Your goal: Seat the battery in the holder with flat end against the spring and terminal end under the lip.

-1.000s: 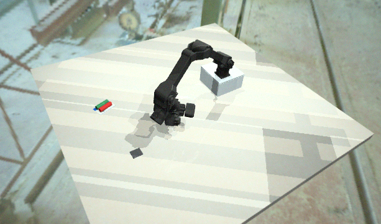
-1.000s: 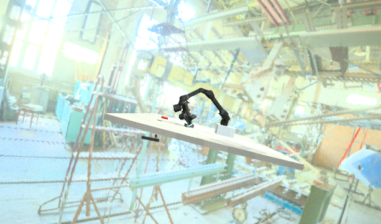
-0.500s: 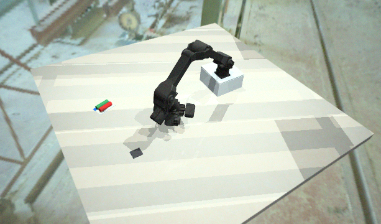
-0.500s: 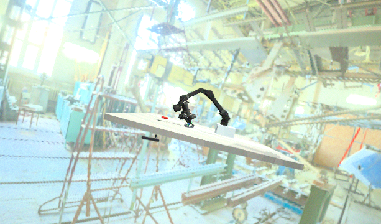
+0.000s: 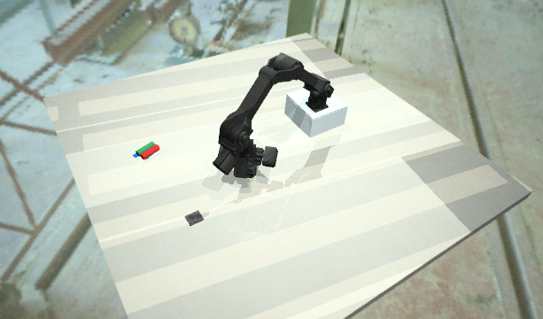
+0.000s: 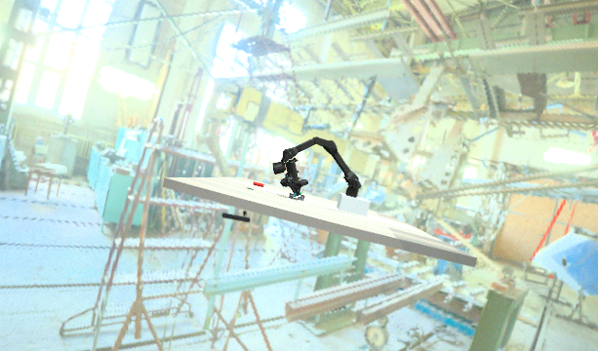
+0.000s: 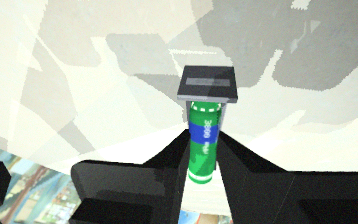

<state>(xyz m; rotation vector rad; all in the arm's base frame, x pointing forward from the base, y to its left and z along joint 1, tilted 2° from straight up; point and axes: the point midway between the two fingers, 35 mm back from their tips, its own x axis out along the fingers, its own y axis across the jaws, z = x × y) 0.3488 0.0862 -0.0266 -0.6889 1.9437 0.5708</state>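
Battery pinched at the holder's mouth, seating unconfirmed

The green battery (image 7: 203, 155) is between my fingers, its far end at the edge of the dark-lipped holder (image 7: 207, 90). My gripper (image 5: 245, 172) (image 6: 296, 193) (image 7: 202, 135) is closed on its sides, so letting go remains to be done.

What worries me is the lip: if I push while the battery is pitched or a little high, its end could jam there and my force would go into the holder. Opening unevenly could drag it crooked; releasing before it beds down could let it spring up.

Its long axis runs lengthwise from between my fingers towards the lip, nearly in line with the holder's side walls. The dashed white ring faces the lip, the solid white band points back my way. I can't see the spring or tell whether the battery lies level.

Farther out on the table (image 5: 298, 266) (image 6: 299, 209) lie a green cylinder (image 5: 145, 148) and a red cylinder (image 5: 150, 151) (image 6: 259, 184), well apart from me.
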